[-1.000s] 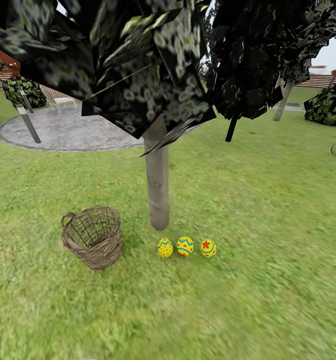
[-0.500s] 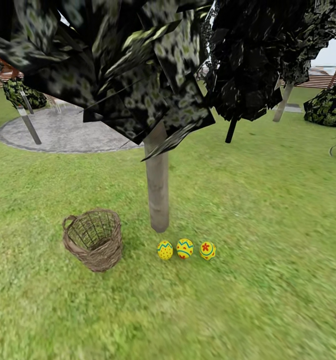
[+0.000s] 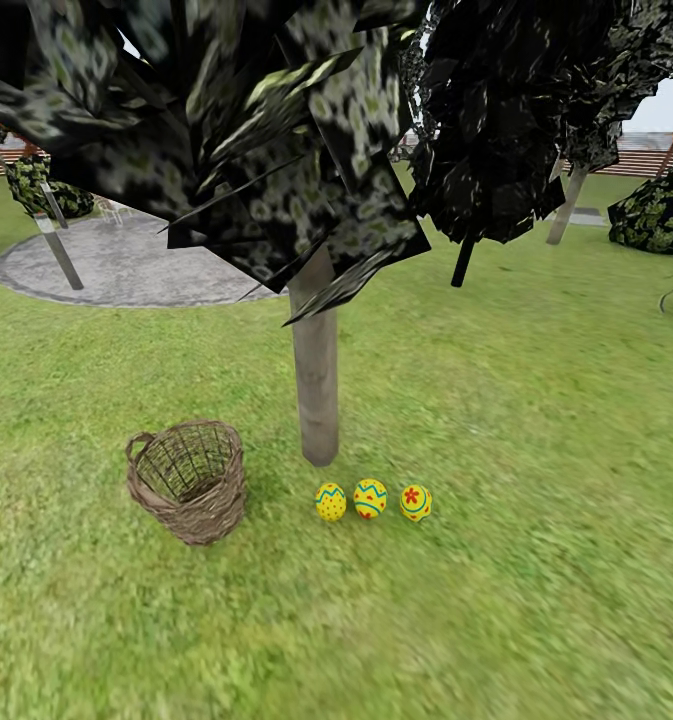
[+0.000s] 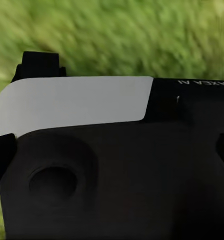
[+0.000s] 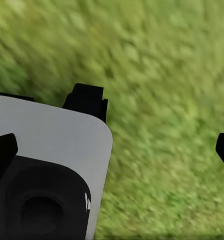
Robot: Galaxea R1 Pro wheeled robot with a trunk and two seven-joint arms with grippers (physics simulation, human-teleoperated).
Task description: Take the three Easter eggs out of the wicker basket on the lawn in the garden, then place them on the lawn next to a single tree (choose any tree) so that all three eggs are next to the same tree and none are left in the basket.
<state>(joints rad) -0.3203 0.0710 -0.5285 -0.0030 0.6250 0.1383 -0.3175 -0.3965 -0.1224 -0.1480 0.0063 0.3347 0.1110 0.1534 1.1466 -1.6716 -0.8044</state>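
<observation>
- All three Easter eggs [image 3: 370,499] sit in a row on the lawn [image 3: 536,420], just beside the tree [image 3: 316,390] trunk.
- Wicker basket [image 3: 188,480] looks empty, though its floor is partly hidden.
- Both end effectors look open and empty; the wrist views are partly blocked by robot body.
- Risk: the base could nudge an egg away while driving off.

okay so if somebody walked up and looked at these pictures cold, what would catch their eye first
Probably the three Easter eggs, bright yellow in a neat row on the lawn just in front of the tree. Next, the wicker basket, standing to the left of the trunk with nothing visible inside it. Overhead, the tree's dark, green-flecked leaves hang low across the top of the head view.
</observation>
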